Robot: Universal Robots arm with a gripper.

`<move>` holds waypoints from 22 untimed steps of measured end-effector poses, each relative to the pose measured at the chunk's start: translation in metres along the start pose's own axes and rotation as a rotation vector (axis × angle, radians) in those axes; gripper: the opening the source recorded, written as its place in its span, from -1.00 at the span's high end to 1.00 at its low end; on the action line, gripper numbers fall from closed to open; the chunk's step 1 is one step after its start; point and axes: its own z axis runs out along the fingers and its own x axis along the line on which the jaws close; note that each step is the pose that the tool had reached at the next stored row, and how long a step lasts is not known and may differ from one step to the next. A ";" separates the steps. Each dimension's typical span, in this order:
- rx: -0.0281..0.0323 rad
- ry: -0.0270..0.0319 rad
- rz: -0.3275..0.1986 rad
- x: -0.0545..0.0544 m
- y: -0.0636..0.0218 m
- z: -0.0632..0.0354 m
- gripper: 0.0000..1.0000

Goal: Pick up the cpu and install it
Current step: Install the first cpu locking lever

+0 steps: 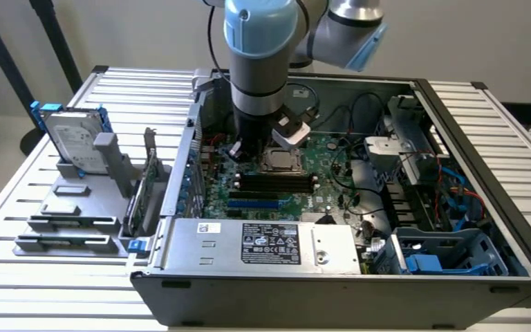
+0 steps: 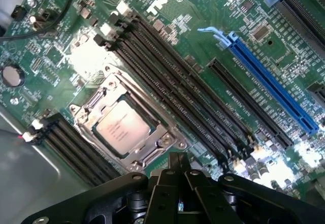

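Cpu [image 2: 123, 127] lies flat in its socket on the green motherboard [image 2: 167, 56], silvery top up, framed by the metal retention bracket [image 2: 157, 148]. It is square, with no long axis; its edges run parallel to the black memory slots [image 2: 177, 97] just beside it, and the faint print on top is too small to read. In the exterior view the cpu [image 1: 281, 161] sits inside the open computer case [image 1: 339, 290] on the slatted bench [image 1: 53, 277], in plain view just below the arm. The claw [image 2: 179, 170] hangs close above the board beside the socket, fingers drawn together on nothing, its base cut off by the frame edge
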 end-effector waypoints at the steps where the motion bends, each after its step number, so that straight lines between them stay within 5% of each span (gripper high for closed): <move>1: 0.0002 -0.0006 -0.002 0.002 -0.0016 -0.0008 0.79; 22: 0.0249 -0.0260 -0.138 0.018 -0.0174 -0.0055 0.79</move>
